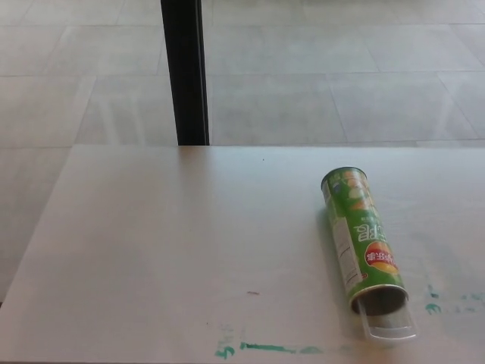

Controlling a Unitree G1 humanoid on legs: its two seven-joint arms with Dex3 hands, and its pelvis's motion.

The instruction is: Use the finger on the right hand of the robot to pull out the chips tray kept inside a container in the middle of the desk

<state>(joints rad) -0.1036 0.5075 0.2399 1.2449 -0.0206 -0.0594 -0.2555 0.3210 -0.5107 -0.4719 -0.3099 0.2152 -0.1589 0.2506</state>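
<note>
Tray (388, 326), clear plastic, protrudes a short way from the open mouth of the green chips container (361, 239), at the container's near end. Container lies on its side on the pale worktop (174, 243), closed end pointing away. Green paint smears (265, 348) mark the worktop left of the tray. Beyond the container's far end: worktop edge, black post (185, 72), tiled floor (341, 76). Neither hand is in frame; their states cannot be told.
</note>
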